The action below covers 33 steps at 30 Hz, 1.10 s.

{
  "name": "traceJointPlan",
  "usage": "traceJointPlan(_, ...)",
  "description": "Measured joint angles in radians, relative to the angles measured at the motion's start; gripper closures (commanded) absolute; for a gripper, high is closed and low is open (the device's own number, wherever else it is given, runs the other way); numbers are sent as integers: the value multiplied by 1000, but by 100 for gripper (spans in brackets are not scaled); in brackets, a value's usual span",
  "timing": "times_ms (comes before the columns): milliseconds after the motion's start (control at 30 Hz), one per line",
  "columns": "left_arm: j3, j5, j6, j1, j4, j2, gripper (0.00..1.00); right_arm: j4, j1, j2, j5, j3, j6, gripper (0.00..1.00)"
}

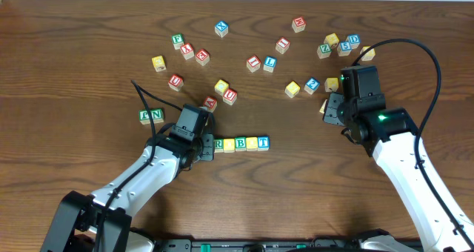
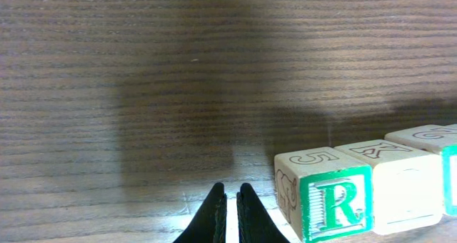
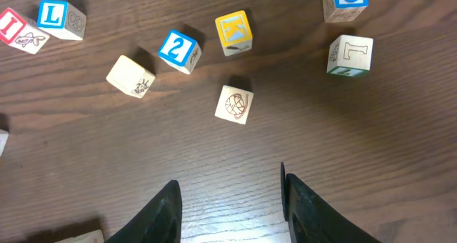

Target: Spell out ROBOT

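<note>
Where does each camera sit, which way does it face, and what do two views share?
Overhead: above the brown wooden table, facing down at a slant; both arms show.
Left wrist: low on the left arm, facing down at the tabletop; the shut left gripper shows.
Right wrist: raised on the right arm, facing down at scattered wooden letter cubes; the open right gripper shows.
Shared: overhead and left wrist both show the green-faced wooden R cube.

The R cube [image 2: 335,204] is green, the table [image 2: 143,57] brown woodgrain.
</note>
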Motion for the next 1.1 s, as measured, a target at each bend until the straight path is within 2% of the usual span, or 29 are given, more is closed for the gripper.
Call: traceJointPlan(1100,0,48,1,-48,8,0,93,0,0,0,0,0,0,59)
